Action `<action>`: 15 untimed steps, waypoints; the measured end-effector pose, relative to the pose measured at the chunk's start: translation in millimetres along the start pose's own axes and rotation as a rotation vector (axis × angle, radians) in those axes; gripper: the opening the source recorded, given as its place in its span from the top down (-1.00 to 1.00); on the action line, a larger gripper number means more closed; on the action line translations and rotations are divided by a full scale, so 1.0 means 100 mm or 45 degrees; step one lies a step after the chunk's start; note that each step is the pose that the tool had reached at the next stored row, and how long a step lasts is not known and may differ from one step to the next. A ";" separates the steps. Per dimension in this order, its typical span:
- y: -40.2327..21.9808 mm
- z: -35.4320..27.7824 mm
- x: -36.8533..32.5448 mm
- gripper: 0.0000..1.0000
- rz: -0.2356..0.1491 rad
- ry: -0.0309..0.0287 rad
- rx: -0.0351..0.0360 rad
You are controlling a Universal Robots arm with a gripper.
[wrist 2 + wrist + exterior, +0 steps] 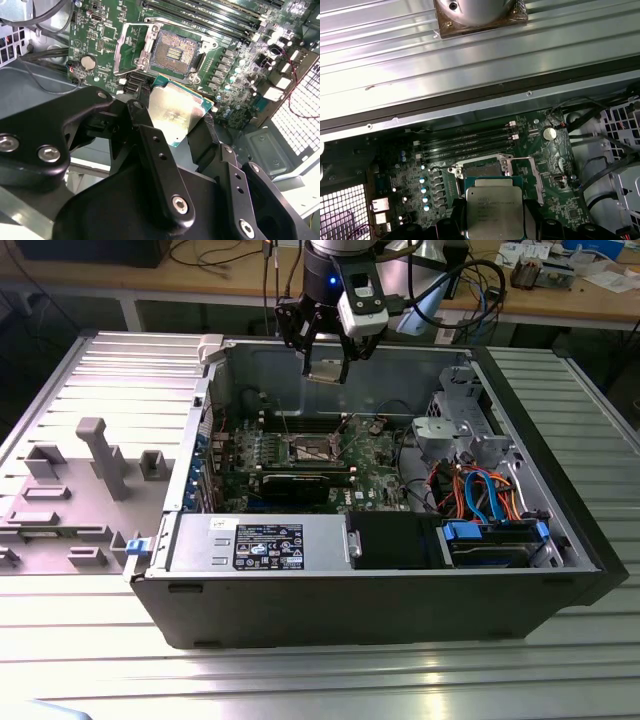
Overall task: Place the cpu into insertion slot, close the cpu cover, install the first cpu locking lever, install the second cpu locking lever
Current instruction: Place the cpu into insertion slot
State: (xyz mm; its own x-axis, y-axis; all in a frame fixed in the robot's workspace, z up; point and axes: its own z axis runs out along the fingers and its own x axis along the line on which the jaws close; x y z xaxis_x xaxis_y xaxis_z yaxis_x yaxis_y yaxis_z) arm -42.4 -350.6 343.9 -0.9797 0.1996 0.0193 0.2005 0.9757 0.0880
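The hand (326,361) grips the cpu (176,111), held clear above the bare insertion slot (175,53) inside the computer case (400,592)

The cpu (176,111) has a plain silver-grey top edged in green. The insertion slot (172,52) shows a gold-brown contact field inside a silver rim, on the green motherboard (102,37). The tool (327,362) is black. The cables (485,490) are orange, blue and red, and the drive caddy (470,533) is blue. The bench (300,680) is ribbed silver.
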 end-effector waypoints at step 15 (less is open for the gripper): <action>0.000 0.000 0.000 -0.09 0.018 -0.0016 -0.0004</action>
State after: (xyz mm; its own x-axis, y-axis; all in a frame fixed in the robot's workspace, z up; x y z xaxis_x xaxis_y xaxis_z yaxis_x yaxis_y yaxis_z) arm -42.4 -350.6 343.9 -0.9768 0.2131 0.0192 0.2140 0.9729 0.0881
